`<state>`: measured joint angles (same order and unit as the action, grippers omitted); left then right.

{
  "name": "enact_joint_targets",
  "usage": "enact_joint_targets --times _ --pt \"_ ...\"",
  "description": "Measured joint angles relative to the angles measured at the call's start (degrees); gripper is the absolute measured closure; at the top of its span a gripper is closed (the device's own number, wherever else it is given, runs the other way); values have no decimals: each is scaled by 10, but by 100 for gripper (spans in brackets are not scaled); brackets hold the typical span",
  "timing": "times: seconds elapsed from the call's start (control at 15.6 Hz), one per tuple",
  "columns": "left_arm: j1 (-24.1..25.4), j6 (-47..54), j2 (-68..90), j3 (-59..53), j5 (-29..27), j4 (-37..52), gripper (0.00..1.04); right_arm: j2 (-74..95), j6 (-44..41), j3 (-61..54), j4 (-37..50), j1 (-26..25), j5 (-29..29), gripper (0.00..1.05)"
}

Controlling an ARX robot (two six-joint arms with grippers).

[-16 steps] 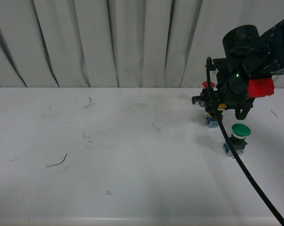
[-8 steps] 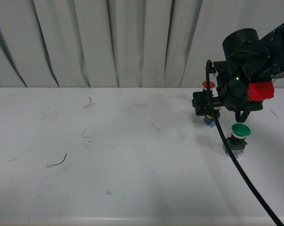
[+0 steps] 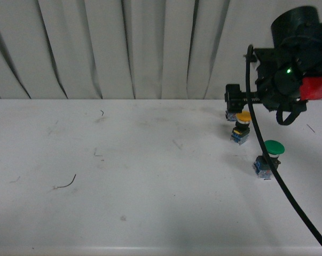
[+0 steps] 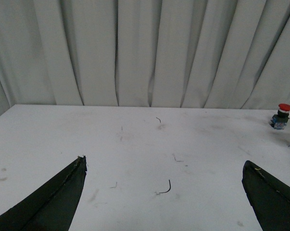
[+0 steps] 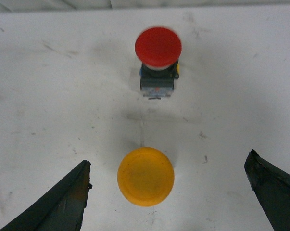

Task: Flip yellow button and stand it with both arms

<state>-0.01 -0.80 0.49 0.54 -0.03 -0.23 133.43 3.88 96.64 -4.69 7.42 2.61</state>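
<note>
The yellow button (image 3: 242,127) stands cap-up on the surface (image 3: 123,176), between the red button (image 5: 157,48) and the green button (image 3: 273,148), just below the right hand (image 5: 168,162), which is spread wide and empty (the left hand (image 4: 164,162), equally released, is well apart), so rising straight up would best avoid clipping the cap.

Bulky matte-black right arm (image 3: 297,53) with a round housing; bright red rectangular block (image 3: 316,88); small green indicator light (image 3: 289,70); thick black cable (image 3: 250,106)
</note>
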Motion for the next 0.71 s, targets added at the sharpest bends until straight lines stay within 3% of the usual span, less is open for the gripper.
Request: enact_joint_targets --times 0.32,0.45,0.58,0.71 --pt "0 0 0 0 0 0 7 -290 22 -299 232 -46 -73 6" --pt "0 0 0 0 0 0 7 -454 -6 -484 422 -55 -17 24" --pt "0 0 0 0 0 0 7 -653 -26 -669 456 -73 -26 48" --pt "0 0 0 0 0 0 7 -733 -33 -777 463 -75 -24 73"
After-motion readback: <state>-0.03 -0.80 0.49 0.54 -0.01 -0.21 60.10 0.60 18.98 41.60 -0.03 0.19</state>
